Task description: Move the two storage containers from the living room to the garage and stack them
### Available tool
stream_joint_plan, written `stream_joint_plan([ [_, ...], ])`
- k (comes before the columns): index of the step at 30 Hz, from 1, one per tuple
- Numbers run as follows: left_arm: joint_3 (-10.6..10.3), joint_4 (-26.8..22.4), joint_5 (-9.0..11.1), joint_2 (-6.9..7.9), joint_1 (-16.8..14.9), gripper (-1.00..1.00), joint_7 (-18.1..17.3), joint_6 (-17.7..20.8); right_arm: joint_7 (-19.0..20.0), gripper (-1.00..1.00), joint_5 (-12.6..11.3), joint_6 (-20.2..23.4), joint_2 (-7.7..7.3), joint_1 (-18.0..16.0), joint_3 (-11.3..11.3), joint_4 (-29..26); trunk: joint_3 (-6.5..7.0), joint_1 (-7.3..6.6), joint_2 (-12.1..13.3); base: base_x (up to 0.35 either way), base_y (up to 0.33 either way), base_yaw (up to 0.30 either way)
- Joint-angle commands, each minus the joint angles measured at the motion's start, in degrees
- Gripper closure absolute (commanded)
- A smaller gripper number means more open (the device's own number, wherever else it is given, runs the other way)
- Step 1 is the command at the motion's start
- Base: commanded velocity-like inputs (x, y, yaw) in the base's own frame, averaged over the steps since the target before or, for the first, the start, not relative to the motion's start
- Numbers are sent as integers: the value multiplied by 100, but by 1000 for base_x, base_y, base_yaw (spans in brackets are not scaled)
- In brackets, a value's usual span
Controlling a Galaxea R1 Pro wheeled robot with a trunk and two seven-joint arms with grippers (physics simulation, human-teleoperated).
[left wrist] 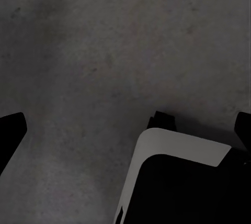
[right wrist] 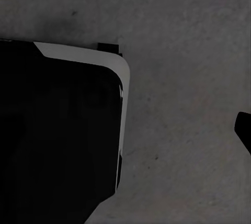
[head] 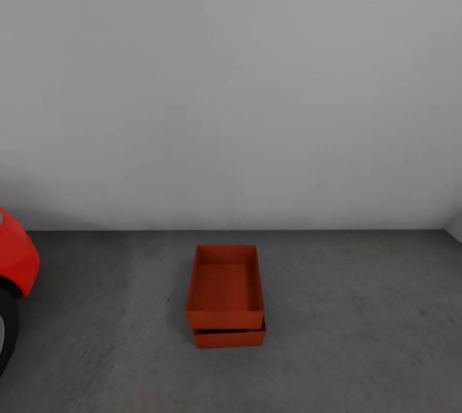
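below each wrist camera lies rough dark grey concrete floor [left wrist: 104, 51], and the claws themselves are barely seen: in the left wrist view a black finger tip [left wrist: 10, 132] pokes in at one edge and another dark tip at the opposite edge, with nothing between them but floor and part of the robot's own body, so the left claw looks released and empty. in the right wrist view only one black finger tip [right wrist: 244, 130] shows at the edge, so i cannot tell whether the right claw is released or clenched. both wrist views also show a black robot body part with a light grey rim [left wrist: 178, 145] standing over the concrete.

out in front, in the head view, the two storage containers sit stacked on the floor [head: 359, 336] of the garage, roughly centred and a little way off the plain white-grey wall [head: 231, 79]. the upper container [head: 225, 284] is open at the top and empty, resting on the lower container [head: 229, 338], whose near wall peeks out beneath it, shifted slightly to the right. at the far left, well apart from the stack, is the red car [head: 16, 259] with its dark wheel [head: 6, 329].
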Motion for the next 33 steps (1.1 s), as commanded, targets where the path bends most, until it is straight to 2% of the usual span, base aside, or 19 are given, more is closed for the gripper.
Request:
stream_joint_plan([
  [1,-48,2,50,-1,-2,-100,12,-13,-3,-100,-57,-35,2,-8,49,20,2,1,-6,0,0,0],
  [33,-50,2,50,-1,1,-100,12,-14,-3,-100,-57,-21,2,-8,41,17,296,1,-6,0,0,0],
])
